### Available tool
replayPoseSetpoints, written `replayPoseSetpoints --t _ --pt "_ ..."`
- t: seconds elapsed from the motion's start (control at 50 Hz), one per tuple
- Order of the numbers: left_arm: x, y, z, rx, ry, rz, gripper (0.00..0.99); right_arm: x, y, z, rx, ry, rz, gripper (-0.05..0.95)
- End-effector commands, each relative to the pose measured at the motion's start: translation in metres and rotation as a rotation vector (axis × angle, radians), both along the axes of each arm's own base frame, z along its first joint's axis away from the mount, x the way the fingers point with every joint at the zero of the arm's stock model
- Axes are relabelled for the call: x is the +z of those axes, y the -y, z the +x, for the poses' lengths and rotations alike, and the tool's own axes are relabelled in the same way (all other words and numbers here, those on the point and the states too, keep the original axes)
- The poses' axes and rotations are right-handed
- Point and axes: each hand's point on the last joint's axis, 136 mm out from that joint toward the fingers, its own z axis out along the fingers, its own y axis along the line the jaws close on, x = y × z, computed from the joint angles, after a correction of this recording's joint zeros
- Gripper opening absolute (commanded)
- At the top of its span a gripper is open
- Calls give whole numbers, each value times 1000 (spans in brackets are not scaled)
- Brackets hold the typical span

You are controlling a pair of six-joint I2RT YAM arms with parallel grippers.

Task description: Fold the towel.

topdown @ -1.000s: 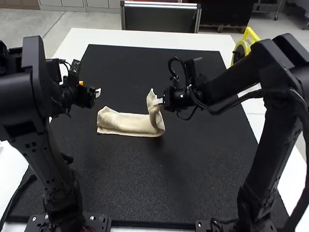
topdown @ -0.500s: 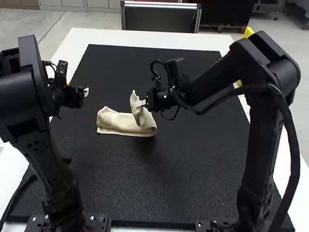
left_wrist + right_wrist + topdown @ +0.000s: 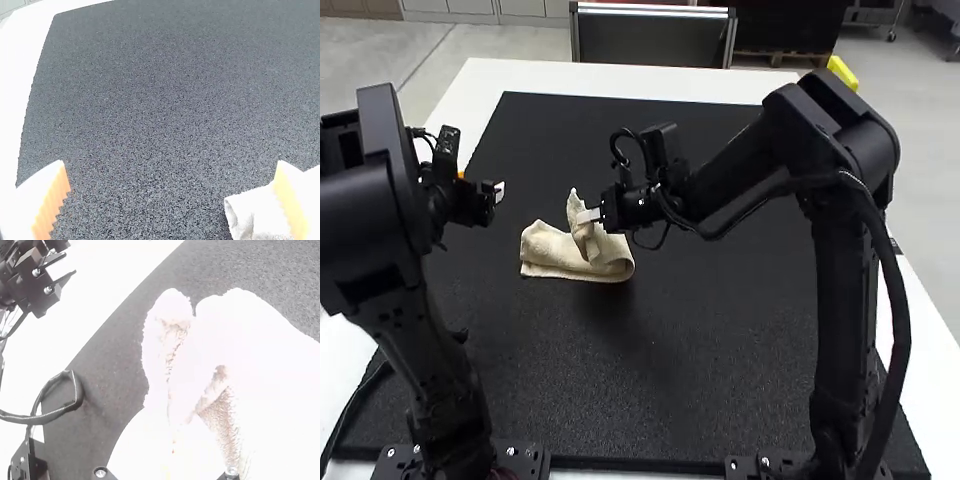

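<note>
In the high view, a small cream cloth towel (image 3: pixel 550 250) is seen on a black textured mat (image 3: pixel 670 390), by which most of a white counter (image 3: pixel 485 85) is covered. The towel is laid in a narrow strip running crosswise, with its long sides folded in. At the end nearer the black jointed right arm (image 3: pixel 840 330) it is bent up and back, and the raised flap is held upright over the strip by the right hand (image 3: pixel 582 216), in whose grip that end is pinched. The left hand (image 3: pixel 498 191), carried by the black jointed left arm (image 3: pixel 430 350), is held beyond the towel's other end, apart from the cloth. Part of a bright yellow object (image 3: pixel 842 72) is seen at the counter's far corner, behind the right arm.

In the left wrist view, the white ribbed fingers (image 3: pixel 32 202) of the left hand (image 3: pixel 171 162) are spread wide, their orange pads (image 3: pixel 53 200) well apart, with nothing gripped. A pale corner of the towel is seen near one finger, on the mat.

In the right wrist view, the white fingers (image 3: pixel 142 445) of the right hand (image 3: pixel 172 425) are brought together on the towel, and loose folds are spread beyond them. A looped black cable (image 3: pixel 77 390) is seen beside the cloth.
</note>
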Motion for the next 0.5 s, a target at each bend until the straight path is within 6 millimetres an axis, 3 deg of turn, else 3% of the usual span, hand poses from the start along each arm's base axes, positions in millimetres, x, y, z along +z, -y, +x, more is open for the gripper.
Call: replayPoseSetpoints --t 0.0,0.48 --pt "4 1 -3 -8 16 5 961 16 -18 -4 48 18 49 -20" --pt "4 -1 -3 -1 12 -2 961 16 -43 19 53 23 85 -20"
